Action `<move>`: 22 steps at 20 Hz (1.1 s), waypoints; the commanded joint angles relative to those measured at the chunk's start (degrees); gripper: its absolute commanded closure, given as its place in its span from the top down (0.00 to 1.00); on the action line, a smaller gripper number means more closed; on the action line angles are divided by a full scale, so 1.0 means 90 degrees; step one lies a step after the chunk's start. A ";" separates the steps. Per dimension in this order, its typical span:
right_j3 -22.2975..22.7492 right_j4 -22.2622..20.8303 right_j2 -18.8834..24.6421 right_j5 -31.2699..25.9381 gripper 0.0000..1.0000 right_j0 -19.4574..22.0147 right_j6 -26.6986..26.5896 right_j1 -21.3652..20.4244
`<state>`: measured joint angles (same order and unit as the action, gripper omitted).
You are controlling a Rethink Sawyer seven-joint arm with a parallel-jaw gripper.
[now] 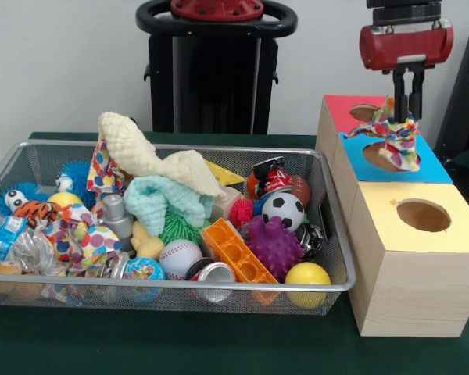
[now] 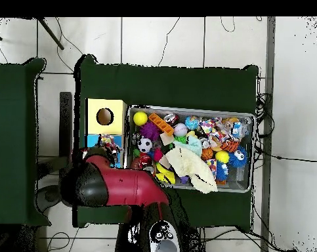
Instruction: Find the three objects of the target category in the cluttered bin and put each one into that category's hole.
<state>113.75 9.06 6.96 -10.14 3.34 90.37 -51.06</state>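
My gripper (image 1: 407, 108) is shut on a white cloth with coloured spots (image 1: 395, 137). It holds the cloth up over the blue-faced box, behind the yellow-faced box's round hole (image 1: 423, 215). The overhead view shows the cloth (image 2: 109, 140) just below the yellow box's hole (image 2: 105, 117). The wire mesh bin (image 1: 180, 287) lies to the left, full of toys. A second spotted cloth (image 1: 102, 172) hangs under the cream knitted cloth. A third (image 1: 84, 239) lies crumpled at the bin's front left.
The blue-faced box (image 1: 434, 168) and the red-faced box (image 1: 340, 109) stand behind the yellow one. The bin holds a cream knitted cloth (image 1: 144, 148), a mint fluffy cloth (image 1: 162, 200), a soccer ball (image 1: 283, 209), a purple spiky ball (image 1: 274, 247), a yellow ball (image 1: 307, 275) and an orange brick (image 1: 234, 250).
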 commanded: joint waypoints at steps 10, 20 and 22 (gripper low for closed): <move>-0.2277 0.0641 -0.0961 -0.1123 0.00 -0.0694 0.1414 0.1438; -0.3002 0.0730 -0.0901 -0.1014 0.00 -0.0620 0.1258 0.2212; -0.3068 0.0717 -0.0869 -0.1001 0.00 -0.0614 0.1209 0.2324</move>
<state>92.80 13.51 -1.37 -15.17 -3.15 90.37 -36.40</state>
